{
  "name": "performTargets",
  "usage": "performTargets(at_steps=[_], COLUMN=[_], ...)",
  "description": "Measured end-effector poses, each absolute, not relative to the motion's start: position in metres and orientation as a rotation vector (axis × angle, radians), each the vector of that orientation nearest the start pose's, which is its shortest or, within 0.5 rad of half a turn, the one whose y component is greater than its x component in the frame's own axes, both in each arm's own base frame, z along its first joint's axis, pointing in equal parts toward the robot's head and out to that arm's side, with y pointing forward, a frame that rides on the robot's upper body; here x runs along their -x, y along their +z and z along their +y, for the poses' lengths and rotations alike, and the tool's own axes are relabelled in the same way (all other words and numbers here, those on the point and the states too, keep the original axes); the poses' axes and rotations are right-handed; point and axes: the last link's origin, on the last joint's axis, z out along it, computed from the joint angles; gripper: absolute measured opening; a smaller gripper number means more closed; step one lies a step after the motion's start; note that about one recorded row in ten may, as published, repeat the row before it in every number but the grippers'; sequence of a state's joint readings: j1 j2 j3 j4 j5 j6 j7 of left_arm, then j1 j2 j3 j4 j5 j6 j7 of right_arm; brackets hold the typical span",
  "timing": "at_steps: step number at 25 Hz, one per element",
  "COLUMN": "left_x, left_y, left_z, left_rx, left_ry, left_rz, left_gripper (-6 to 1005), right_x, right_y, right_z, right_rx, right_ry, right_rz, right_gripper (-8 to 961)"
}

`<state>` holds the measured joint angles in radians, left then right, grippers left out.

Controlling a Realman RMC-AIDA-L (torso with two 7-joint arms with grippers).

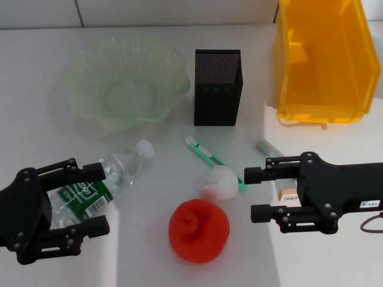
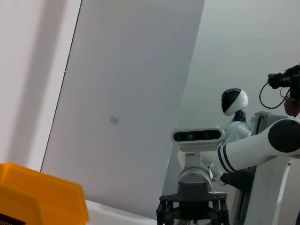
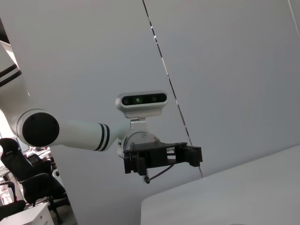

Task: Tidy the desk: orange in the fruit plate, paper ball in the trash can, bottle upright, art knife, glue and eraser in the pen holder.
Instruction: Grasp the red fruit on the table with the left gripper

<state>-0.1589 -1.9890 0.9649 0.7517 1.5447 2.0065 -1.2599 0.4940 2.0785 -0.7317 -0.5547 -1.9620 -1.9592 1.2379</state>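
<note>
Two end effectors are hovering over the bench's near edge, both spread and holding nothing: the left end effector point(image 1: 90, 200) flanking the lying bottle point(image 1: 99, 185), the right end effector point(image 1: 257, 192) beside the paper ball point(image 1: 218, 183). Righting the bottle looks like the step in hand; its fingers need closing on the body. The orange point(image 1: 198, 230) is lying centrally near that edge. The eraser point(image 1: 288, 194) is partly hidden behind the right fingers.

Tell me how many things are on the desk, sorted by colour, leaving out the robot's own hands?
Green: 2, fruit plate and art knife
Black: 1, pen holder
Yellow: 1, trash can
Orange-red: 1, orange
White: 1, paper ball
Clear: 1, bottle
Grey: 1, glue
Tan: 1, eraser
Total: 9
</note>
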Motion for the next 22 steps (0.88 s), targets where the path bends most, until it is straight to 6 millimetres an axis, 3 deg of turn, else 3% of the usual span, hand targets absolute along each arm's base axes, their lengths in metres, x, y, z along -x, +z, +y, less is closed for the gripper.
performTargets(at_steps=[7,13,21,22], left_x=[0.283,0.28,0.258,0.247], left_y=[0.051,0.067,0.091,0.097], left_z=[0.208,0.216,0.233,0.241], left_rx=[2.785,2.763,2.811,2.838], left_ry=[-1.196,-1.191,-1.075,-0.991], left_rz=[-0.452,-0.57,-0.681,-0.729], left_gripper=[758,754,748,747], right_x=[-0.241,-0.241,-0.245,-0.248], right_y=[-0.008,-0.008,-0.007,-0.004], right_z=[0.263,0.263,0.26,0.259], right_rx=[3.018,3.016,2.999,2.98], right_ry=[1.116,1.116,1.118,1.119], right_rz=[0.443,0.445,0.467,0.478], right_gripper=[613,613,613,613])
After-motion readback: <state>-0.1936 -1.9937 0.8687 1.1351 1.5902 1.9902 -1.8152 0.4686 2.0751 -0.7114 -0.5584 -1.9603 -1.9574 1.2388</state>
